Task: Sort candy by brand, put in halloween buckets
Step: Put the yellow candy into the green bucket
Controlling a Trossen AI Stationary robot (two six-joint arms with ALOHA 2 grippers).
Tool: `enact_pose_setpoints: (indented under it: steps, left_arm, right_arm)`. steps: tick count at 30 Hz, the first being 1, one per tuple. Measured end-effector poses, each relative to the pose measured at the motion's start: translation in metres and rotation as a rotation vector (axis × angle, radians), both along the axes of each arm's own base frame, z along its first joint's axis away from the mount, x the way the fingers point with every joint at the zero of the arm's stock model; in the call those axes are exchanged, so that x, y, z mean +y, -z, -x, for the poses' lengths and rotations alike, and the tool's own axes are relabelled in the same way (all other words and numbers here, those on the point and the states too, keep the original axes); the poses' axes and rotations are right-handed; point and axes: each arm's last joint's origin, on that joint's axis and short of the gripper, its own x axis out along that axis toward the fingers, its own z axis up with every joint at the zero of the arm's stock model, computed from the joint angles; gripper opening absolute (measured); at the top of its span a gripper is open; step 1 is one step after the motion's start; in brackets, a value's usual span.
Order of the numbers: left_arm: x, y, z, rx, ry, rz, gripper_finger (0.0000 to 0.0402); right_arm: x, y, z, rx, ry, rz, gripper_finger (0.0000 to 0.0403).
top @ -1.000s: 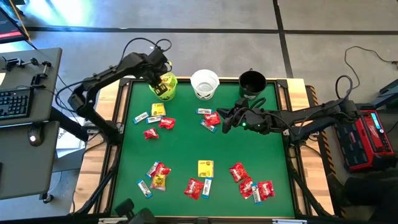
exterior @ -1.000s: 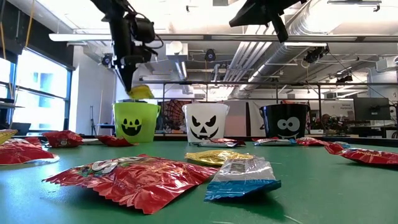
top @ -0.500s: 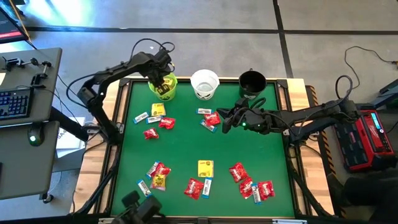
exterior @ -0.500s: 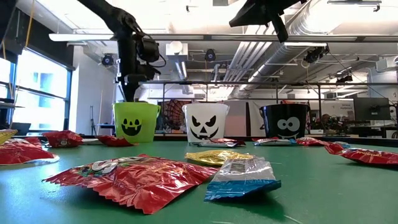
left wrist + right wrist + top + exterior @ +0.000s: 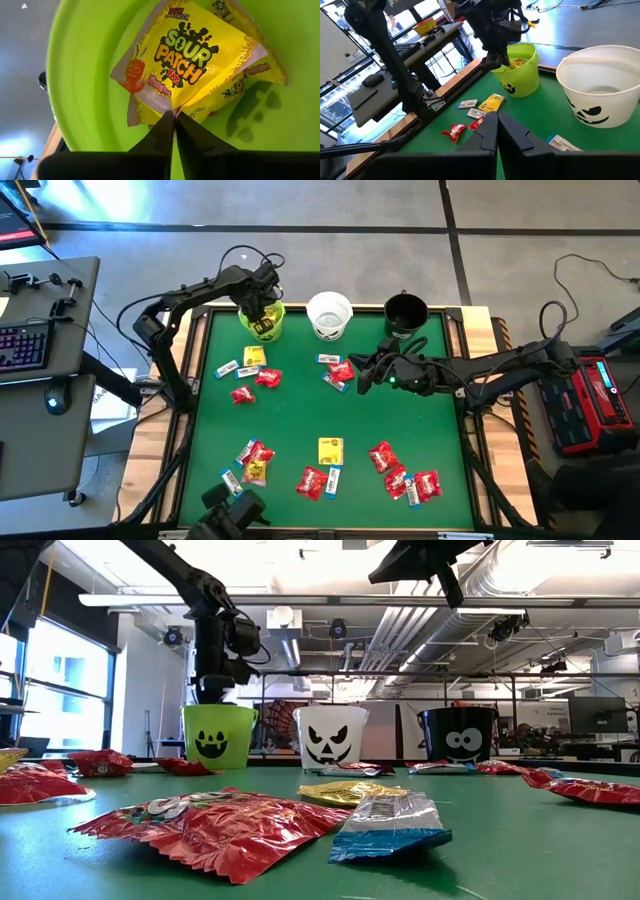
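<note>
Three small round plastic jack-o'-lantern pails stand upright in a row: lime green, white, black. Yellow packets lie inside the green pail; red, yellow and blue-and-white wrapped candy lies scattered before the white pail.

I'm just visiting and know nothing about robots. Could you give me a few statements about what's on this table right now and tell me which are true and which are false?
1. The left pincer is down inside the lime green bucket. True.
2. A yellow packet lies in the lime green bucket. True.
3. The right pincer is gripping a red packet. False: its fingers are shut on nothing, and it hangs above the green table near the white bucket.
4. The black bucket stands between the other two. False: the white bucket is in the middle.
5. Candy still lies loose on the table. True: red packets, for one.
</note>
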Motion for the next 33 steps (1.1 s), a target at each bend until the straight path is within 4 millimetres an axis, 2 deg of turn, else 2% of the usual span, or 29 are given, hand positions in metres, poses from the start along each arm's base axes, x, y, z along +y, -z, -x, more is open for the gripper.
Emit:
enact_pose_setpoints:
  steps: [14, 17, 21, 26, 33]
  left_arm:
    - [-0.002, -0.002, -0.002, -0.036, -0.041, -0.002, 0.0151]
    - [-0.004, -0.011, -0.003, -0.071, -0.034, -0.037, 0.0165]
    - [-0.011, -0.036, -0.003, -0.173, -0.019, -0.124, 0.017]
    - [-0.033, -0.072, 0.001, -0.318, 0.036, -0.165, 0.017]
    - [-0.09, -0.11, 0.008, -0.508, 0.203, -0.137, 0.017]
  right_arm:
    - [0.003, 0.001, -0.001, 0.054, -0.142, 0.068, 0.0]
    - [0.003, 0.001, -0.001, 0.065, -0.148, 0.085, 0.0]
    - [0.003, 0.002, -0.002, 0.095, -0.171, 0.13, 0.0]
    - [0.0, 0.007, -0.007, 0.114, -0.269, 0.123, 0.0]
    - [-0.005, 0.021, -0.02, 0.145, -0.394, 0.094, 0.0]
